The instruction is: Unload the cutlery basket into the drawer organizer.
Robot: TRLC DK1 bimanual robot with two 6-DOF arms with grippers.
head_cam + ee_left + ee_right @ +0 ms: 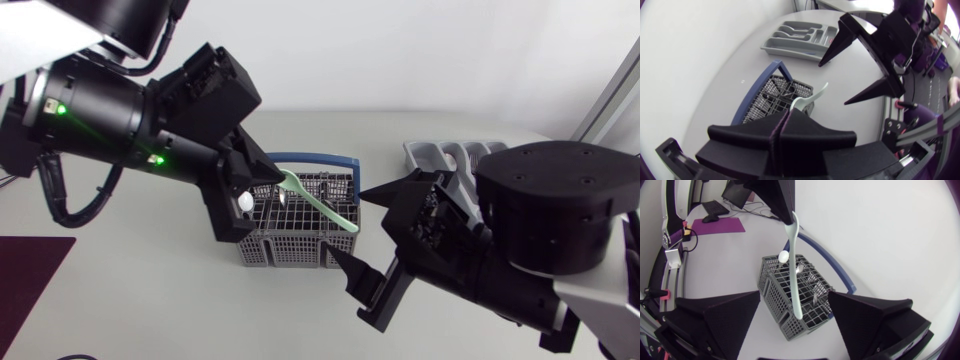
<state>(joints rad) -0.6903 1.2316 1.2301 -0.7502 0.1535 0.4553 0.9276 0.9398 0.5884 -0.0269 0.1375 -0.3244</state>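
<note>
Pinching a pale green utensil (pixel 322 205) by its broader end with the left gripper (pixel 268 180), black fingers pressed together on it from two sides. Holding it slanted over the grey cutlery basket (pixel 290 248), with the free end pointing toward the right gripper (pixel 365 235); impossible to tell whether that end touches the basket's rim. Hovering with the right gripper just beside the basket, on the side toward the drawer organizer (pixel 445 155), fingers spread wide and closed on nothing, basket and utensil lying ahead of the gap in the right wrist view. Standing upright on the white table (pixel 150 300), with a blue handle (pixel 315 158) arching along the far side and a few pieces of metal cutlery (pixel 816 294) upright in the compartments. Resting farther back on the table, apart from the basket and partly hidden behind the right arm in the head view. Showing a small white round thing (pixel 245 202) of unclear kind right beside the left gripper's fingers.
</note>
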